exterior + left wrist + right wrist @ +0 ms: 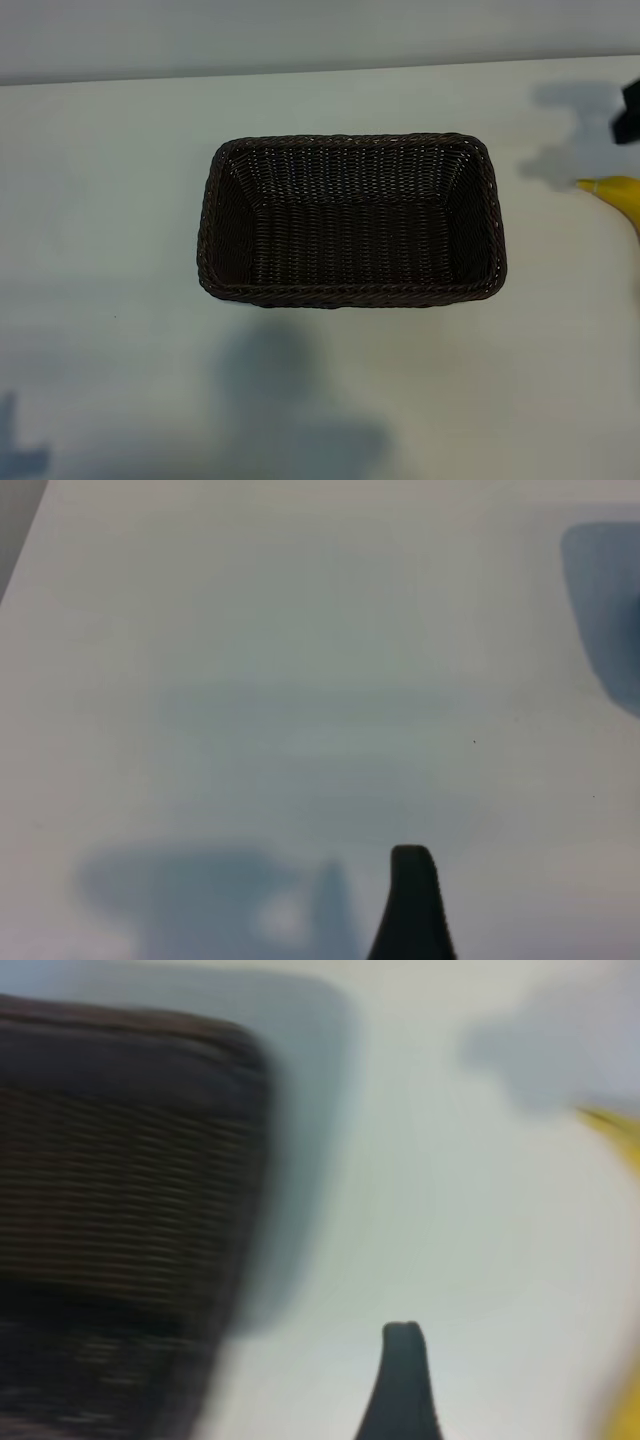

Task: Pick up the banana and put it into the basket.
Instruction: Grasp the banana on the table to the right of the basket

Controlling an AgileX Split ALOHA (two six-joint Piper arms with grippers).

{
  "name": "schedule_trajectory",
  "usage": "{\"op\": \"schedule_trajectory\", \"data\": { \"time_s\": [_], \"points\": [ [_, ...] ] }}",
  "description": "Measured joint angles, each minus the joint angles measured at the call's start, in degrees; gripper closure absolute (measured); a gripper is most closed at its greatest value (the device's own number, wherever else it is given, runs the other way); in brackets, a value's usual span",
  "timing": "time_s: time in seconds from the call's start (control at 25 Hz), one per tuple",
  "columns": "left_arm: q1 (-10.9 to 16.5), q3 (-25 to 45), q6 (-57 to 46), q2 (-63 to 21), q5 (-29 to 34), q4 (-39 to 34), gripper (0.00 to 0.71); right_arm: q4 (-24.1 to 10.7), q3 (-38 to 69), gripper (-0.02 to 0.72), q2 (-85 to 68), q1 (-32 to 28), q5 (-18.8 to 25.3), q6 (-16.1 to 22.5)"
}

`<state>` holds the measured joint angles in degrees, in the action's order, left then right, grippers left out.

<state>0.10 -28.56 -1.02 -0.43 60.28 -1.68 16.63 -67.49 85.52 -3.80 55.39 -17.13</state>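
Banana (618, 192) is the bright yellow fruit at the right edge of the exterior view, lying on the white table (110, 200); only its tapered stem tip and part of the curved body show, the rest cut off by the frame. It sits well apart from the basket (352, 222), off that basket's right end. The right wrist view catches a yellow sliver of it at the frame's edge.

Right gripper: one dark fingertip (402, 1375) shows over bare table between the basket's corner and the banana, touching neither; its fingers stand wide apart and hold nothing. Left gripper: one dark fingertip (413, 900) shows above empty tabletop, likewise spread wide with nothing in its grasp.

Dark brown woven wicker, rectangular with rounded corners and a braided rim, the basket has nothing inside.
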Motion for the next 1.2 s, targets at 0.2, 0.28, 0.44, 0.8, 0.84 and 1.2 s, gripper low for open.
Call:
{"op": "schedule_trajectory", "data": {
  "time_s": [0.2, 0.28, 0.44, 0.8, 0.84, 1.2],
  "points": [
    [0.0, 0.0, 0.0, 0.0, 0.0, 0.0, 0.136, -11.0, 0.0, 0.120, 2.8, 0.0, 0.6, 7.7],
    [0.0, 0.0, 0.1, 0.0, 0.0, 0.0, 0.136, -12.2, -0.1, 0.120, 4.7, 0.0, 0.4, 8.2],
    [0.0, 0.0, 0.1, 0.0, 0.0, 0.0, 0.136, -12.5, -0.1, 0.120, 9.3, 0.0, -1.0, 8.4],
    [0.0, 0.0, 0.2, 0.0, 0.0, 0.0, 0.136, -12.8, -0.1, 0.120, 19.0, -1.8, -4.6, 8.5],
    [0.0, 0.0, 0.2, 0.0, 0.0, 0.0, 0.136, -12.8, -0.1, 0.120, 20.0, -2.4, -5.1, 8.5],
    [0.0, 0.0, 0.2, 0.0, 0.0, 0.0, 0.136, -12.8, -0.1, 0.120, 25.7, -4.0, -8.4, 8.8]
  ]
}}
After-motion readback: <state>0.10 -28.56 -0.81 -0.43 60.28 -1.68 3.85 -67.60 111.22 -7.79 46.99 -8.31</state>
